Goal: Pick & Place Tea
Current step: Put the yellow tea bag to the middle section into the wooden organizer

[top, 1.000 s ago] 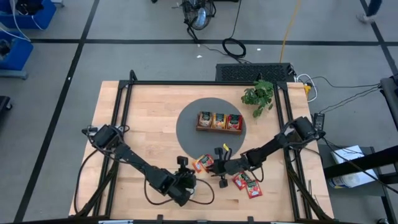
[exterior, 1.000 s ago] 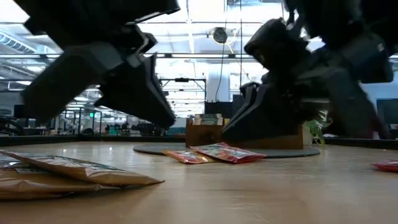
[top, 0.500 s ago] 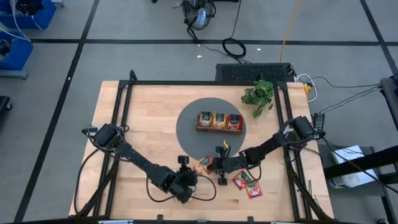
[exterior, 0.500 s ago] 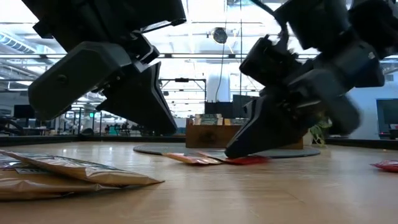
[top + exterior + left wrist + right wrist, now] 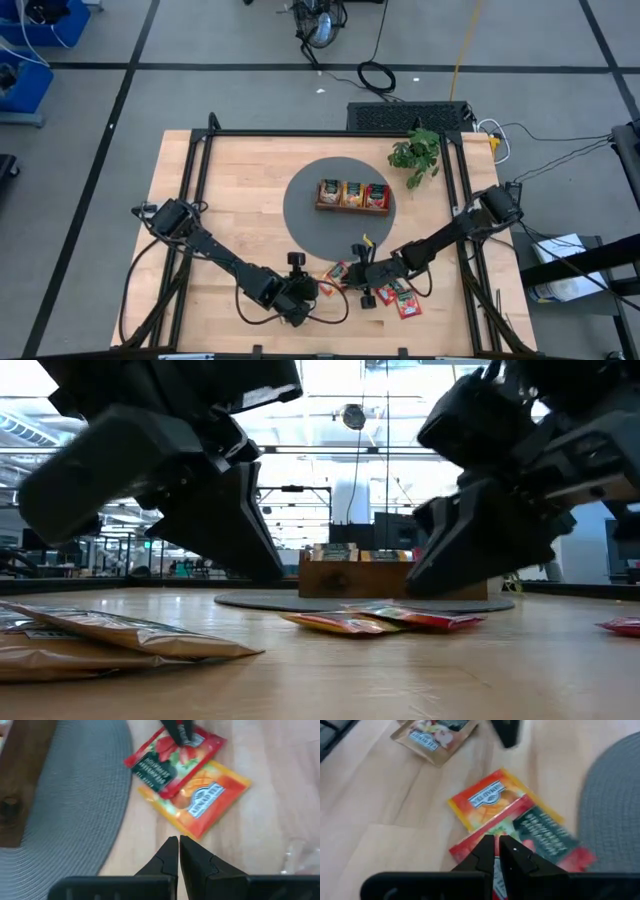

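Right gripper [image 5: 495,851] has its fingers pressed together, tips down on the red sachet [image 5: 540,837], which overlaps an orange sachet [image 5: 487,800] on the wood just beside the grey mat [image 5: 65,810]. Left gripper [image 5: 178,851] is also closed and empty, close to the same pair.

One camera hangs above, facing straight down on the whole worktop [image 5: 230,200]; another sits at its surface, looking level toward the room. Both wrist cameras look down closely and share the overlapping red sachet [image 5: 172,762] and orange sachet [image 5: 487,800].
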Available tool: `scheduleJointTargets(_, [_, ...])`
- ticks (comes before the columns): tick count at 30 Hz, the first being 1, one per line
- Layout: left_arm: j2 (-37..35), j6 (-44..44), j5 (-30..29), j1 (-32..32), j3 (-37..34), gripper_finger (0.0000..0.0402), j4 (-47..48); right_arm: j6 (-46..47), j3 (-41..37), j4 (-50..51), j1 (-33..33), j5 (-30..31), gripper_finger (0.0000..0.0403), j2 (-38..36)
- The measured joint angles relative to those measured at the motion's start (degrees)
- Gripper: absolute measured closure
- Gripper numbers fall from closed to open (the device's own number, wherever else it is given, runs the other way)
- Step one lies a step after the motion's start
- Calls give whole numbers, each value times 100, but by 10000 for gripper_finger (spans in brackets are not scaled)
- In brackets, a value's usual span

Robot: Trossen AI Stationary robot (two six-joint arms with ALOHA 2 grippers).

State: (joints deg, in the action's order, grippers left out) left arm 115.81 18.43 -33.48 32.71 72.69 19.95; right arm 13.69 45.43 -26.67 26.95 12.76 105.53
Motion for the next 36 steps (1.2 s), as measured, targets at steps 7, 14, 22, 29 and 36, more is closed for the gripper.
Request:
scheduleJointTargets(7, [2,-159,230,2,0,380,-112,178,-4,412,131,577,387,-151])
scheduleJointTargets(14, [2,-159,214,0,0,380,-119,701,-4,939,25,775,387,-148])
scheduleJointTargets(22, [2,-159,238,0,0,380,-146,1291,11,1464,-23,1018,387,-157])
scheduleJointTargets(29, [3,-181,326,-1,0,380,-296,1511,15,1858,-23,1268,400,-242])
scheduleJointTargets(36, [4,-326,505,-11,0,380,-420,2006,10,2436,-5,1297,400,-437])
